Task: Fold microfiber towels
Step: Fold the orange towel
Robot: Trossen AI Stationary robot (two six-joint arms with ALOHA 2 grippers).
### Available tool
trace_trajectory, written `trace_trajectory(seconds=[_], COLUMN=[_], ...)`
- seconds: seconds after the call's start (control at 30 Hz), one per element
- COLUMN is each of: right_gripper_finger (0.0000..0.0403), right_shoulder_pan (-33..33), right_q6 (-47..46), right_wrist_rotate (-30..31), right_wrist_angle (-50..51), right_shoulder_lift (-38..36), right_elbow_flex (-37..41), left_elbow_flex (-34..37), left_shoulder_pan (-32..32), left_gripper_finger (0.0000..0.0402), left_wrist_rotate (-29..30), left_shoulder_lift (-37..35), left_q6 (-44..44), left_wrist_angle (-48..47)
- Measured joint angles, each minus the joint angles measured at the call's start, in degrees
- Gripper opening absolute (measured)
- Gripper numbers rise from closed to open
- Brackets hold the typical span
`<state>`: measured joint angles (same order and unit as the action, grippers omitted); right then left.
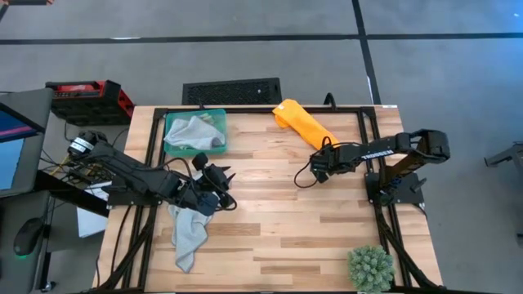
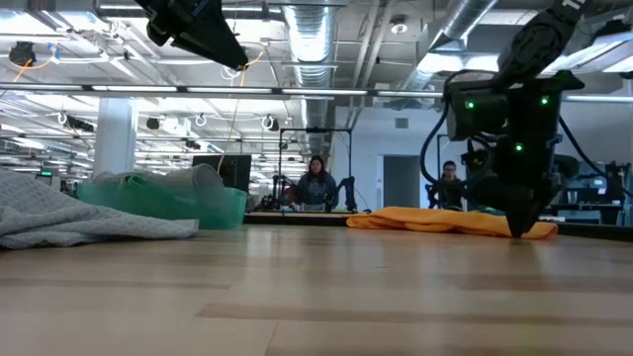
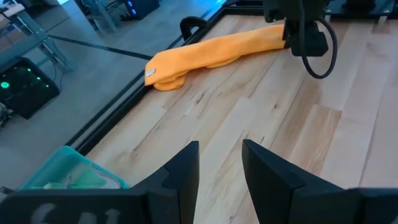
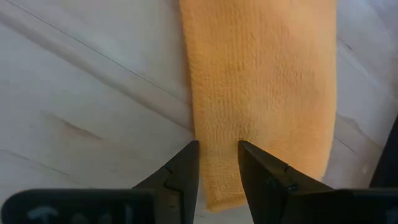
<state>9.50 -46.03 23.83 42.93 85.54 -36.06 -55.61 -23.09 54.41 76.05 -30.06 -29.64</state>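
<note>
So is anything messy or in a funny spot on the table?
Yes. One grey towel lies crumpled on the table by the left gripper. The orange towel is a bunched strip at the far edge, with the right gripper poised open over its end. Nothing looks spilled or broken.

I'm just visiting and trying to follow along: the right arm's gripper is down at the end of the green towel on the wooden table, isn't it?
Not quite: that towel is orange, not green. The right wrist view shows the right gripper down at the end of the orange towel on the wooden table; the high view agrees.
</note>
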Motion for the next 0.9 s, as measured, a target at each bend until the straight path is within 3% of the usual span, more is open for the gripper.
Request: trace_trajectory(seconds=[0.33,0.73,0.9], right_gripper_finger=[0.0126,0.0012,0.0013], right_shoulder_pan=[0.33,0.26,0.1], right_q6=[1.5,3.29,4.04], right_wrist_rotate=[-1.9,-2.99,-2.94], right_wrist_angle=[-0.48,-1.67,-2.36], right_shoulder_lift=[-0.09,-0.04,-0.04], right_elbow_flex=[0.4,0.47,0.56], left_elbow_flex=[0.0,0.0,0.0], left_shoulder_pan=[0.0,0.0,0.0], left_gripper_finger=[0.0114,0.0114,0.0114], left_wrist_rotate=[0.0,-0.04,-0.07], left_shoulder_lift=[0.0,0.0,0.0], left_q6=[0.02,-0.33,-0.37], left_wrist_angle=[0.06,0.06,0.06])
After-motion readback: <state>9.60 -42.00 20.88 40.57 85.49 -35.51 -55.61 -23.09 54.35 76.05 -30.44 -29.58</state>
